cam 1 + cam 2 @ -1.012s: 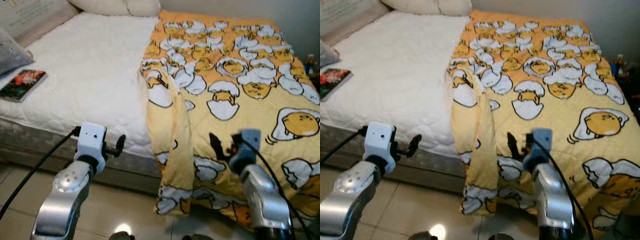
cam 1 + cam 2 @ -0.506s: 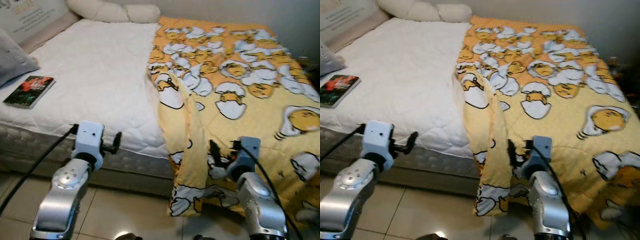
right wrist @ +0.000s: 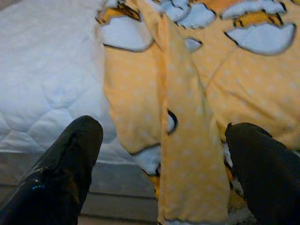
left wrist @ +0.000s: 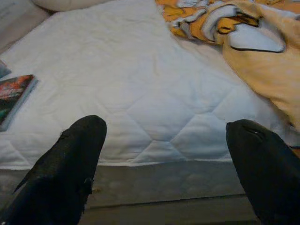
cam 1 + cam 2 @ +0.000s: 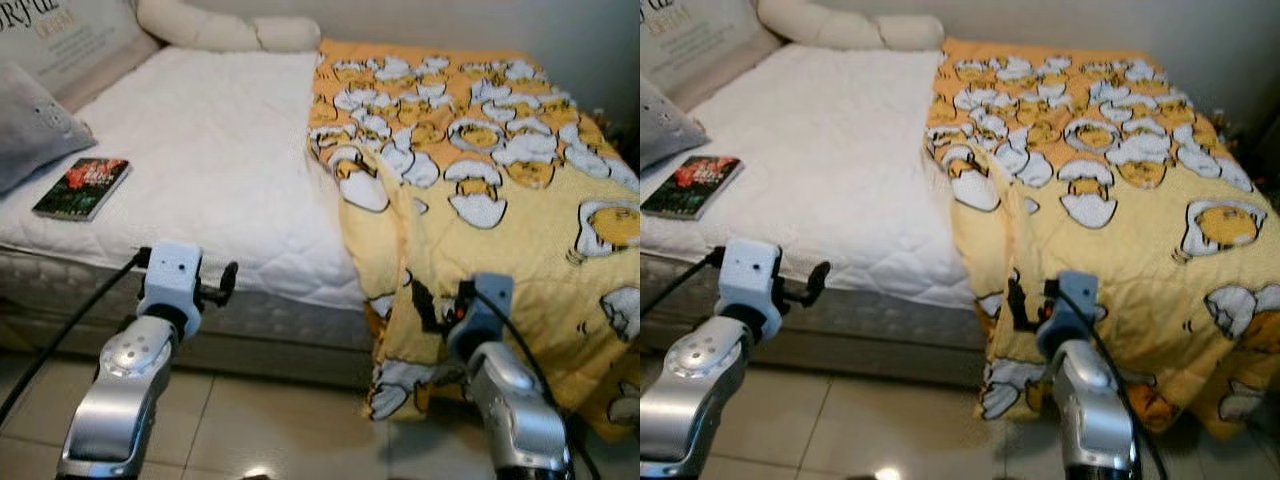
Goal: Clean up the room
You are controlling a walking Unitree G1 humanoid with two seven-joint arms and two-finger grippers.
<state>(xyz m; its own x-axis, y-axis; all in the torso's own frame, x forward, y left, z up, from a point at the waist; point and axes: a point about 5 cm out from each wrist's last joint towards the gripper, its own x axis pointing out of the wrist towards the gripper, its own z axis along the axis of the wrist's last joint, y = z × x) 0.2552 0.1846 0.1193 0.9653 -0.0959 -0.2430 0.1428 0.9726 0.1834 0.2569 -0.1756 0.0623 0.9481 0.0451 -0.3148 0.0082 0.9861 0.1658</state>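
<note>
Blanket (image 5: 480, 190) first: in your left eye view the yellow egg-print cover lies over the right half of the bed (image 5: 200, 170), its near edge bunched into a hanging fold over the mattress side toward the floor (image 5: 250, 420). Expect it soft, light and floppy; it should drag rather than lift clean, so take that hanging fold. A book (image 5: 83, 187) rests near the grey pillow (image 5: 30, 125). Your left gripper (image 5: 215, 290) hovers before the mattress edge, your right gripper (image 5: 435, 305) just in front of the fold.

Left wrist view: fingers (image 4: 70, 164) spread wide, holding nothing, facing the white mattress.

Right wrist view: fingers (image 3: 70, 159) likewise wide apart and empty, the fold hanging between them.
</note>
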